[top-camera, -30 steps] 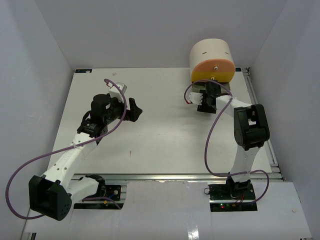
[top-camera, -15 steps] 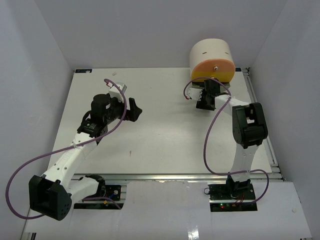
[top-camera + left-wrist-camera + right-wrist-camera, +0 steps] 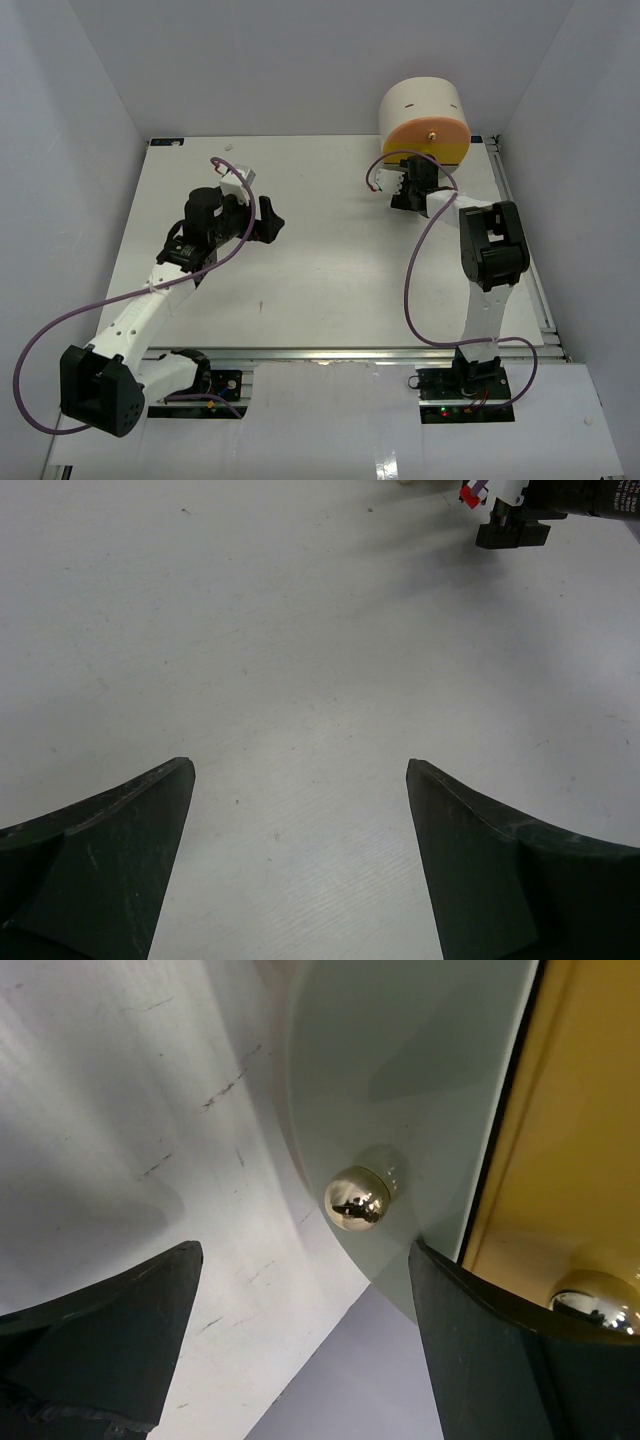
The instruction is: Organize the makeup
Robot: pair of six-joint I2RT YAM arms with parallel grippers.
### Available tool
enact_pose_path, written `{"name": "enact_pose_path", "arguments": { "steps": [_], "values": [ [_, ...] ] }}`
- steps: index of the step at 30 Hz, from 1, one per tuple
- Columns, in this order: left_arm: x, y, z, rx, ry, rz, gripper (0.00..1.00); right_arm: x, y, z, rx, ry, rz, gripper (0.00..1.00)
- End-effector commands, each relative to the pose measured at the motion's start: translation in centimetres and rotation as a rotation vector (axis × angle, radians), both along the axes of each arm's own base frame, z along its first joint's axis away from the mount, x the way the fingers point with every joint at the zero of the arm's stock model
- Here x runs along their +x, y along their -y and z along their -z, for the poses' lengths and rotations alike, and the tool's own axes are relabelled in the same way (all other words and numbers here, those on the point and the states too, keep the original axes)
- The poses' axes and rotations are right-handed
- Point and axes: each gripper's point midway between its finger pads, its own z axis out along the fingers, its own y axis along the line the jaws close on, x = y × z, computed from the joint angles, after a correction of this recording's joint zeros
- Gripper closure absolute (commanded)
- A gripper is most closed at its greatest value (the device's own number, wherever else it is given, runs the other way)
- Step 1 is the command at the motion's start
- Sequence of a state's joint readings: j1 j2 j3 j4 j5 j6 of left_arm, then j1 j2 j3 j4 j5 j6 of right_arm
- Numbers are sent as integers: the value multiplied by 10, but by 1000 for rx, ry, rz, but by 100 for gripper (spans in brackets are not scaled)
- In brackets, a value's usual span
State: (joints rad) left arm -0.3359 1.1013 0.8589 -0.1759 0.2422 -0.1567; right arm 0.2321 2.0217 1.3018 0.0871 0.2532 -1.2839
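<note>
**White tabletop (image 3: 330, 280), both sets of jaws apart, no makeup in view**

A round cream drawer unit (image 3: 420, 100) stands at the far right corner of the tabletop. Its orange drawer (image 3: 430, 135) faces the arms in the top view. The right arm (image 3: 487, 270) reaches forward to the foot of the unit, and the right jaws sit low down, just in front of it.

In the right wrist view those jaws stand wide apart and grip nothing. Between them, touching neither, is a small gold knob (image 3: 356, 1198) on a pale grey-green drawer front (image 3: 400, 1060). A thin dark line separates that front from a yellow drawer (image 3: 585, 1110) to its right. The yellow drawer has a second gold knob (image 3: 598, 1302), partly hidden behind the right-hand jaw.

The left arm (image 3: 150, 300) stretches over the left half of the tabletop, well apart from the unit, with the left jaws pointing toward the middle. In the left wrist view they too stand wide apart, with only bare white surface between them. A piece of the right arm shows at that view's top right corner. A purple cable (image 3: 45, 345) loops from the left arm, and another hangs from the right.

No makeup shows in any view, so where it lies cannot be told.
</note>
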Motion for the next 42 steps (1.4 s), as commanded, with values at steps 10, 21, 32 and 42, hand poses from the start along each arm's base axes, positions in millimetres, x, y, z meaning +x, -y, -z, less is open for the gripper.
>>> {"name": "enact_pose_path", "arguments": {
  "steps": [10,21,32,42],
  "values": [
    [3,-5,1,18,10,-18,2,25,-8,-27,30,106,2,10],
    [-3,3,-10,-17,35,27,2,-67,-41,-97,478,-37,33,10],
    [-49,23,-56,-131,211,232,2,-205,-84,-188,1109,-187,60,10],
    [-86,6,-56,-138,310,212,2,-255,-71,-192,1248,-117,119,10]
  ]
}}
